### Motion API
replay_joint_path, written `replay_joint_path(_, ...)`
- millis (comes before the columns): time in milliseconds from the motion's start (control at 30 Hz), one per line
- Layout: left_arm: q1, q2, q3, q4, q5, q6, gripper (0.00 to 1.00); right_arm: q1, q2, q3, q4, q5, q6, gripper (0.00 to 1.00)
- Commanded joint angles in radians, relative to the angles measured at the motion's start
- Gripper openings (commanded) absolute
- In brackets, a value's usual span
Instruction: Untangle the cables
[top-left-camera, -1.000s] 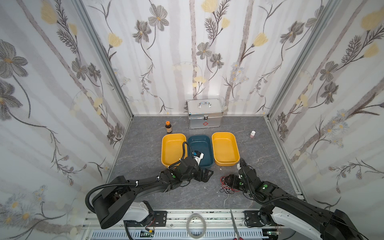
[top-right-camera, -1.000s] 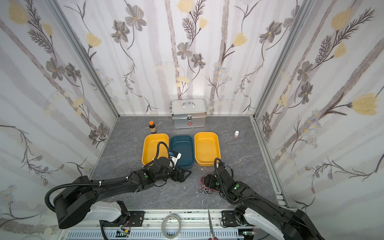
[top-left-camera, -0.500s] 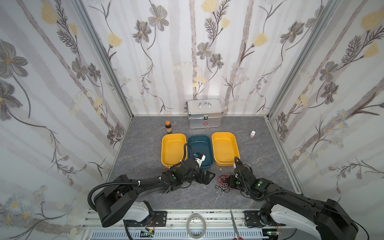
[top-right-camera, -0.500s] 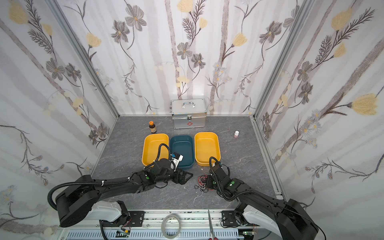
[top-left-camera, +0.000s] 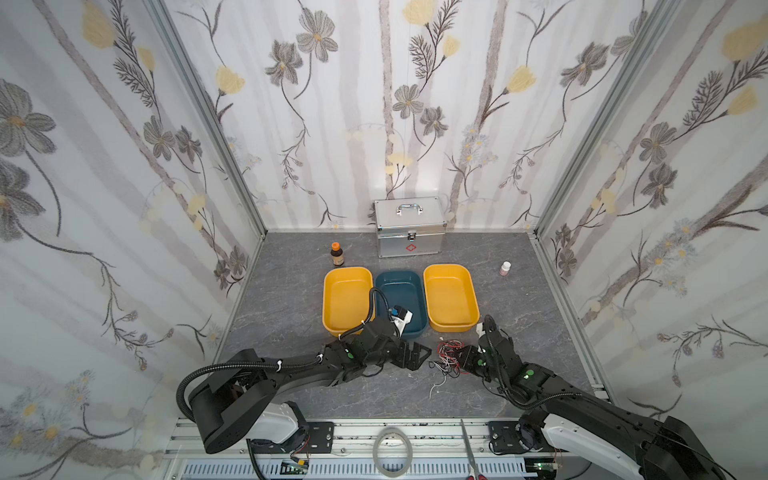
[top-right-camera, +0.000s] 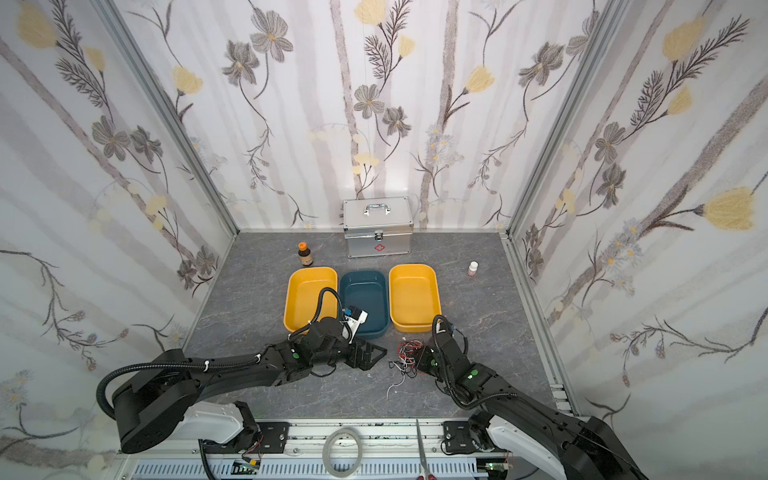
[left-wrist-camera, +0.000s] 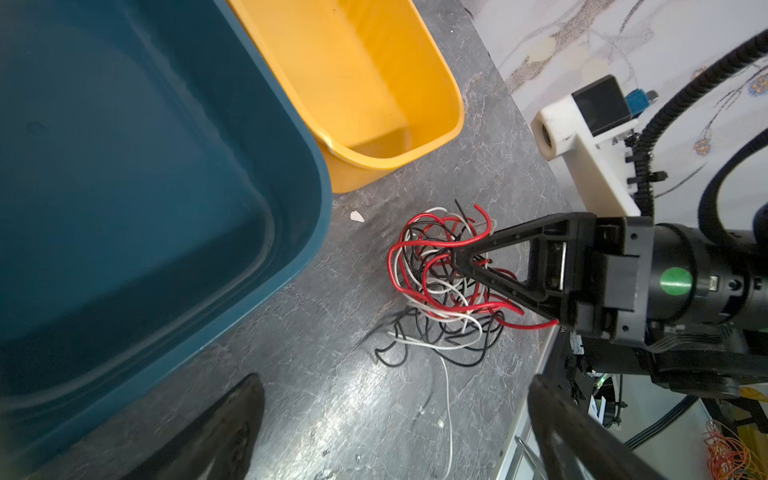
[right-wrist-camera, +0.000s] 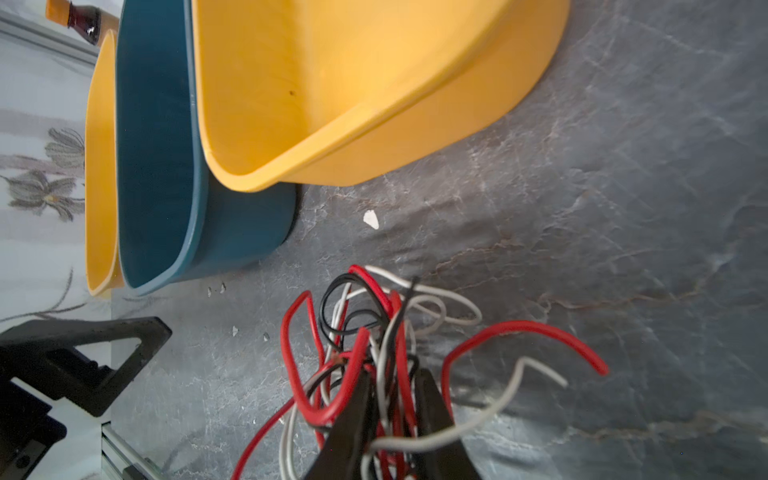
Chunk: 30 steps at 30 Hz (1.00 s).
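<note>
While the red, white and black cables (top-left-camera: 449, 349) lie as one knot at the lower middle of a top view, just below the right-hand yellow bin (top-left-camera: 453, 327), the right gripper (left-wrist-camera: 457, 258) pinches several strands together. The left gripper (top-left-camera: 420, 358) stands wide open beside them, holding nothing; any pull could drag the whole clump or tighten it.

I count two yellow tubs (top-left-camera: 347, 291) (top-left-camera: 451, 291), one blue tub (top-left-camera: 399, 289), one case (top-left-camera: 409, 232), two bottles (top-left-camera: 337, 255) (top-left-camera: 505, 268), one tape ring (top-left-camera: 392, 429), one scissors (top-left-camera: 467, 451), and one tangle of cables (top-left-camera: 448, 351).
</note>
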<state>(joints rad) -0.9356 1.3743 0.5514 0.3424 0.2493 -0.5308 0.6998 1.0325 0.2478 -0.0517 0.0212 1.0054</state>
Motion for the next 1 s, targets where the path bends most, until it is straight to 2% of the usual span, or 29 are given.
replay_joint_path(0,-0.007,0.000,0.008,0.002,0.015,0.001,1.00,-0.015,-0.015,0.002,0.060,0.005,0.019,0.29)
replay_joint_path(100,-0.013,0.002,0.011,-0.010,0.018,0.012,1.00,-0.016,-0.020,0.035,-0.026,0.040,-0.024,0.38)
replay_joint_path(200,-0.017,0.007,0.018,-0.018,0.041,0.020,0.97,-0.016,-0.039,0.046,-0.110,0.094,-0.053,0.51)
replay_joint_path(400,-0.033,0.008,0.030,-0.063,0.061,0.038,0.93,-0.016,-0.099,0.046,-0.156,0.121,-0.063,0.67)
replay_joint_path(600,-0.057,0.013,0.034,-0.080,0.101,0.043,0.90,-0.015,-0.102,0.076,-0.205,0.109,-0.097,0.69)
replay_joint_path(733,-0.082,0.056,0.046,-0.077,0.155,0.048,0.81,0.006,-0.060,0.110,-0.247,0.132,-0.130,0.68)
replay_joint_path(967,-0.126,0.152,0.082,-0.054,0.168,0.046,0.71,0.020,0.011,0.081,-0.139,0.076,-0.128,0.70)
